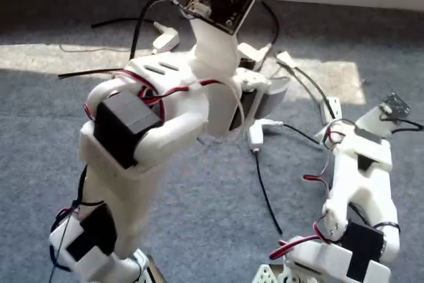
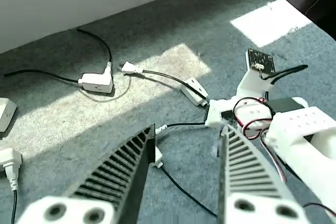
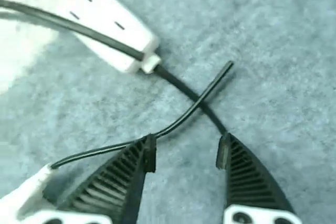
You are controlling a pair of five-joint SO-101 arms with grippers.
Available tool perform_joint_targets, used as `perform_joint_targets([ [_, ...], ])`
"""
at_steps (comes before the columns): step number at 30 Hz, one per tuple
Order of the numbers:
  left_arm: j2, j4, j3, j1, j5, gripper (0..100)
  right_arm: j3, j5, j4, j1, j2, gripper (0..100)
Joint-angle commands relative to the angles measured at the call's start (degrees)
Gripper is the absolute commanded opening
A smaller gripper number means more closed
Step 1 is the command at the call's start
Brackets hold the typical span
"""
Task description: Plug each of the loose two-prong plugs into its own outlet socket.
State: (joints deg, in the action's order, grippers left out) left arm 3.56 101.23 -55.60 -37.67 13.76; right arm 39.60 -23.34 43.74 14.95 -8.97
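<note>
— Left gripper (image 2: 187, 137)?
— Spread wide, holding nothing. A white plug (image 2: 158, 157) lies on the carpet (image 2: 63, 124) just beside one fingertip, and its black cord (image 2: 184, 192) runs under the gap.
— And the right gripper (image 3: 186, 153)?
— Spread too, and empty. Two black cords (image 3: 197, 104) cross just ahead of its jaws. The socket (image 3: 107, 22) lies farther out, apart from both fingers.

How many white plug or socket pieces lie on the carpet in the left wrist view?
6: one plug below the left gripper, one block by the right arm, two pieces in the sunlit patch, two more near the frame's edge. Others may be hidden.
</note>
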Motion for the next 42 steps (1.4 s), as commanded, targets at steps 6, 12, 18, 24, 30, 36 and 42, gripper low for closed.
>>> perform_joint_targets([
  [6, 18.86, -3.08, 44.00, 12.35, -0.09, 20, -13.32, 11.52, 10.24, -16.31, -0.92, 19.8],
  [12, 29.58, -19.60, 71.08, 21.14, 0.35, 20, -13.14, 19.16, 9.89, -24.92, -0.22, 19.8],
  [18, 44.26, -42.81, 99.12, 26.33, 1.41, 20, -7.34, 21.45, 2.07, -29.76, 1.71, 19.8],
  [24, 59.12, -67.34, 125.32, 28.88, 8.79, 20, -4.79, 24.97, 0.84, -33.36, 9.01, 19.8],
  [30, 67.65, -78.07, 136.57, 28.62, 8.70, 20, -11.47, 25.14, 0.75, -32.22, 18.07, 19.8],
  [36, 67.91, -78.51, 137.89, 28.62, 8.62, 20, -21.49, 26.73, 4.26, -30.46, 25.27, 19.8],
  [42, 67.91, -78.51, 138.15, 28.62, 8.62, 20, -26.77, 35.34, 4.35, -25.19, 27.91, 2.6],
])
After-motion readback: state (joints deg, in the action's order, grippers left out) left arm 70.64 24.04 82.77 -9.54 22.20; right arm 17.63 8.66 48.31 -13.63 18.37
